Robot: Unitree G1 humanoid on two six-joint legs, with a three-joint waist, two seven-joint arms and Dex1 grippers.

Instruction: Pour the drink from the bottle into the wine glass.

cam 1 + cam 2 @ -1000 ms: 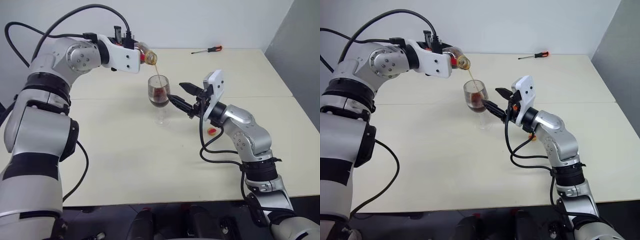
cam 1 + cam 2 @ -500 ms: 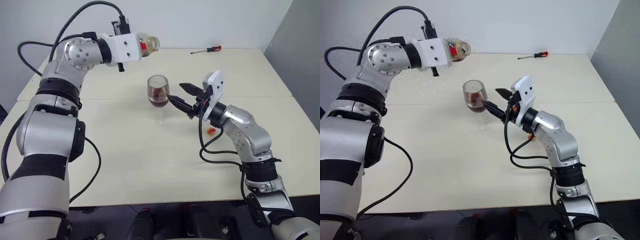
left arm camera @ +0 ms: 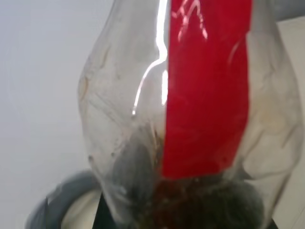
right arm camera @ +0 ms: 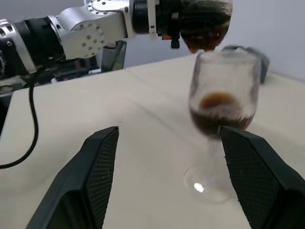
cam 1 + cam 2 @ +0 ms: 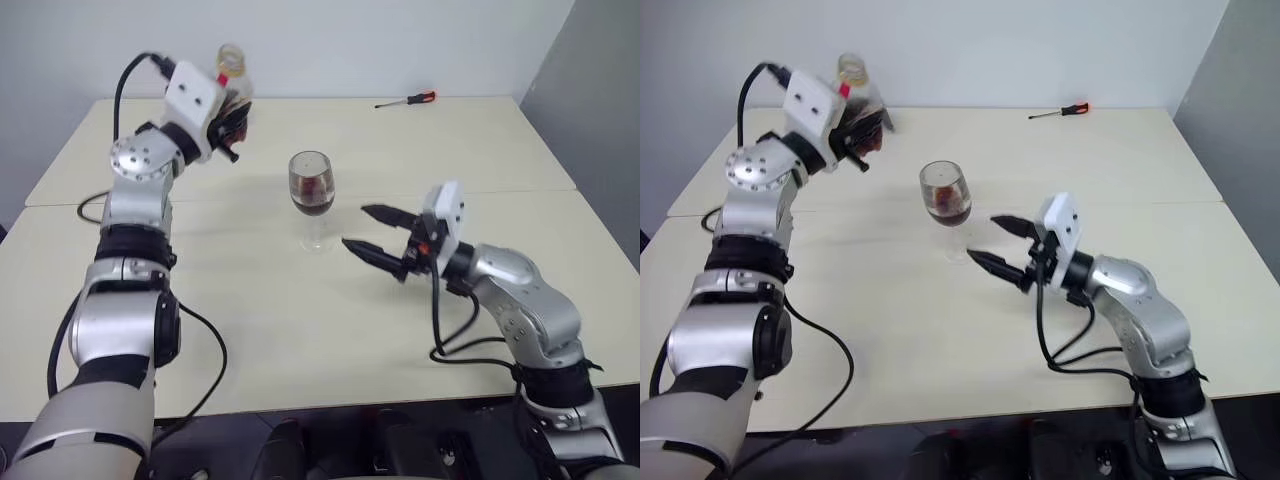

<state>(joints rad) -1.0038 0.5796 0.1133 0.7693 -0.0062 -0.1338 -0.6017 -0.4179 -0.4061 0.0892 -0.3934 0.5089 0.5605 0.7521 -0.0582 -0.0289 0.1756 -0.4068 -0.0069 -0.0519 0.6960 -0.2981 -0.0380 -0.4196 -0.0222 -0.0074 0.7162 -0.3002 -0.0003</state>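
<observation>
The wine glass [image 5: 312,188] stands upright mid-table, its bowl about a third full of the dark brown drink [image 4: 219,121]. Back and to the left of it, raised above the table, my left gripper [image 5: 228,108] is shut on the clear bottle [image 5: 230,62]. The bottle is held upright with its open neck up, its red label [image 3: 205,90] close in the left wrist view and a little drink left in its bottom. My right gripper [image 5: 356,227] hovers open just right of the glass, a short gap away. Nothing lies between its fingers [image 4: 102,162].
A red-handled screwdriver [image 5: 405,100] lies at the table's far right. The cream table [image 5: 300,320] has a seam running across behind the glass. A grey wall closes in on the far right.
The left arm swung the bottle from tilted over the glass, pouring, back to the left and upright; the stream has stopped. The right gripper drew back from the glass stem, still open.
</observation>
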